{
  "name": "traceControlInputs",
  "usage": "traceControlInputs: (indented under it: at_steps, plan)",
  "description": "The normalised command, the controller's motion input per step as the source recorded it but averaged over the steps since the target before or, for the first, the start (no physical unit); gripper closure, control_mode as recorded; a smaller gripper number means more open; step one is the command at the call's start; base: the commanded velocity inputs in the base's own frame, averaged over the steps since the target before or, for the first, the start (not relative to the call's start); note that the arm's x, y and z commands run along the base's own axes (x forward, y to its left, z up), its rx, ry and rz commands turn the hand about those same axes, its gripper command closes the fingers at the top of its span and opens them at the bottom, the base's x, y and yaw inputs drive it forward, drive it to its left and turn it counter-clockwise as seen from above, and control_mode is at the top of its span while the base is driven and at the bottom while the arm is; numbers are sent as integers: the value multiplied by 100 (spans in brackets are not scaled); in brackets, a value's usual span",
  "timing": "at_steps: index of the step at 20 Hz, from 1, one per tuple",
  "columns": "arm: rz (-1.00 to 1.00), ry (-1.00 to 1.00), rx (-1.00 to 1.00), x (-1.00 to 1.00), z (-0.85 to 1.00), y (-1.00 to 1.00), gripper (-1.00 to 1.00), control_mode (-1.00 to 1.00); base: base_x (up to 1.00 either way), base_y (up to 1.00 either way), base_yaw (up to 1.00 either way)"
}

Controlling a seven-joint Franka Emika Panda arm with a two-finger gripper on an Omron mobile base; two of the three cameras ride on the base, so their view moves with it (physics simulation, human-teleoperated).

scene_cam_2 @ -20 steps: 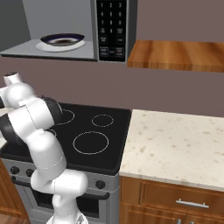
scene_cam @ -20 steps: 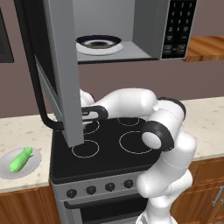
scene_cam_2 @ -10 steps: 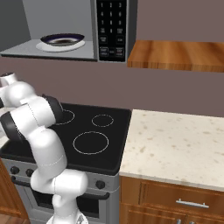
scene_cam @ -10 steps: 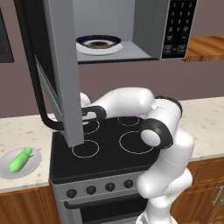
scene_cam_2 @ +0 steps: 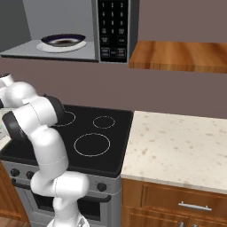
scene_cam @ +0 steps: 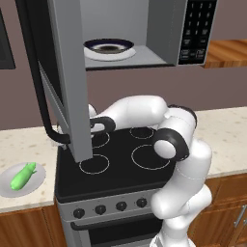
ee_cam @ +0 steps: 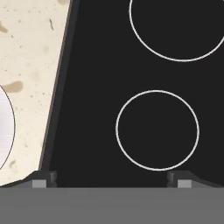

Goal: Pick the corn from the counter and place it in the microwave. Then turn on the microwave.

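Your gripper (ee_cam: 112, 178) stands wide apart with nothing between its fingers; in the hand view the two dark fingertips (ee_cam: 43, 178) sit at the bottom, spread far to either side, looking down on the black glass stovetop (ee_cam: 144, 87). Two white burner rings lie ahead of the tips, one close and one partly cut off at the top edge. Along the left of that view you see the beige speckled counter (ee_cam: 30, 57), and at the far left edge the curved rim of a white plate (ee_cam: 5, 127).

From the left base view, your arm (scene_cam: 178, 159) bends over the stove and reaches left, with its hand end hidden behind the open microwave door (scene_cam: 67, 82). That door hangs swung out toward you, its black handle (scene_cam: 41, 96) on the left side. The corn (scene_cam: 22, 175) lies on the white plate on the counter (scene_cam: 29, 144) left of the stove, well apart from the arm. It is untouched, green, tilted with its paler tip up and to the right.

The microwave (scene_cam_2: 88, 31) sits above the stove with its cavity open. Inside you see a dark-rimmed bowl (scene_cam_2: 63, 41) resting on the turntable. The black keypad panel (scene_cam_2: 113, 26) is on the right of the cavity. A wooden shelf (scene_cam_2: 177, 55) runs to the right of the microwave in the right base view, and more counter lies right of the stove below it.
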Motion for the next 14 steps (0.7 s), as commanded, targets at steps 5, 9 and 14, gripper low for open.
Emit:
traceControlInputs:
  at_steps: [5,9,14]
  plan:
    - [-1,-2,0,-7,-1,17,-100,-100,0,0,0]
    - [-2,-3,0,-7,-3,13,-100,-100,0,0,0]
    - [-2,-3,0,-12,-2,11,-100,-100,0,0,0]
